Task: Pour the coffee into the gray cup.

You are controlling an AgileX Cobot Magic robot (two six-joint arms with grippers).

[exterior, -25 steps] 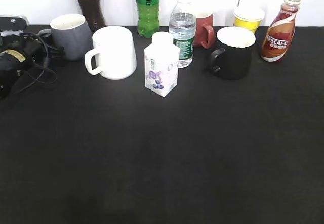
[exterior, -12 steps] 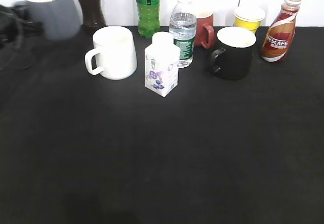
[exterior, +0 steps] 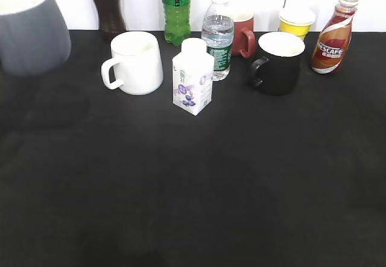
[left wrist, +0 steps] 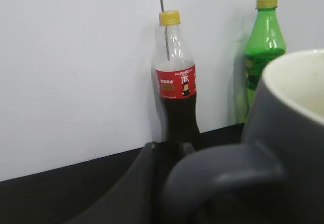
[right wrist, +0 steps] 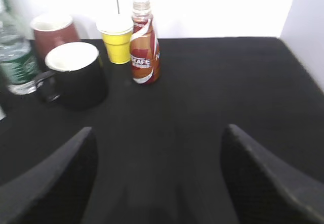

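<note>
The gray cup (exterior: 31, 35) hangs in the air at the far left of the exterior view, blurred, above the black table (exterior: 193, 182). In the left wrist view its handle (left wrist: 223, 176) and pale inside fill the lower right, and my left gripper (left wrist: 162, 158) is shut on the handle. The arm itself is out of the exterior view. The coffee bottle (exterior: 333, 35) stands upright at the back right, and shows in the right wrist view (right wrist: 144, 44) too. My right gripper (right wrist: 159, 171) is open and empty, high over bare table well in front of the bottle.
Along the back stand a cola bottle (exterior: 106, 5), a green bottle (exterior: 176, 8), a water bottle (exterior: 217, 35), a red mug (exterior: 243, 33) and a yellow cup (exterior: 296, 21). A white mug (exterior: 136, 62), a small carton (exterior: 192, 77) and a black mug (exterior: 277, 62) stand in front.
The gray cup stood on the table at the back left with my left gripper at its handle. It has been lifted and carried left and nearer the camera.
</note>
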